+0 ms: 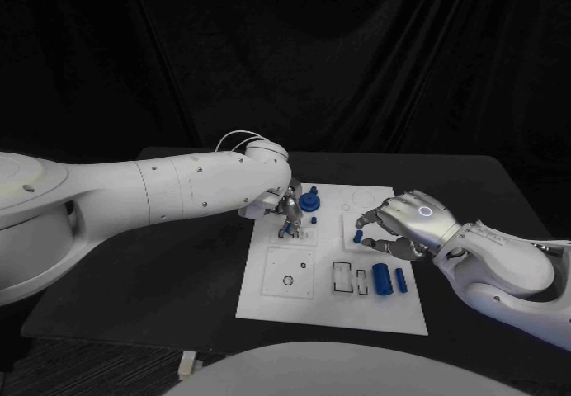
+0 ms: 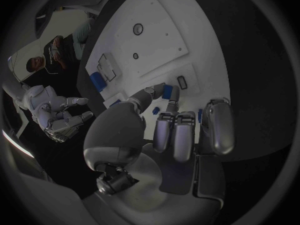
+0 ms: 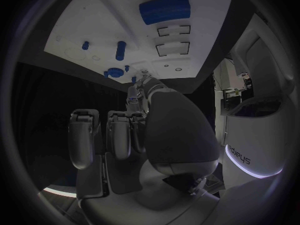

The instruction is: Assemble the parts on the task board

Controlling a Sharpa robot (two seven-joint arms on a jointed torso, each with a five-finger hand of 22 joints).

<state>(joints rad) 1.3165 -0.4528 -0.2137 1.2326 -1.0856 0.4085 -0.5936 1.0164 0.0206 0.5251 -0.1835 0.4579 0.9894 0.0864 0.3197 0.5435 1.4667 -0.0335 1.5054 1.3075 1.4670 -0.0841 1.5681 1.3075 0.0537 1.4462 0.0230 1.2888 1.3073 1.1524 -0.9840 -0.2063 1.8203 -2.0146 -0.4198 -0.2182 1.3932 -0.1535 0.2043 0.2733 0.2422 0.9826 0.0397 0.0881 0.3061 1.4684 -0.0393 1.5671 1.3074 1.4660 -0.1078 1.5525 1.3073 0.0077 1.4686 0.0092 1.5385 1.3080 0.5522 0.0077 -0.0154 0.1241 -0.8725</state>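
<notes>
Black table (image 1: 178,280), white task board (image 1: 285,301), small, seemingly cylindrical blue parts (image 1: 382,278).

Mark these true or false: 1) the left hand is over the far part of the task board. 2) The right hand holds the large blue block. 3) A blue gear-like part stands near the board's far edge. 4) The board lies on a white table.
1) True: the left hand hangs over the far half of the task board.
2) False: the large blue block lies on the board, apart from the right hand.
3) True: the blue gear-like part stands there.
4) False: the table is black.
</notes>
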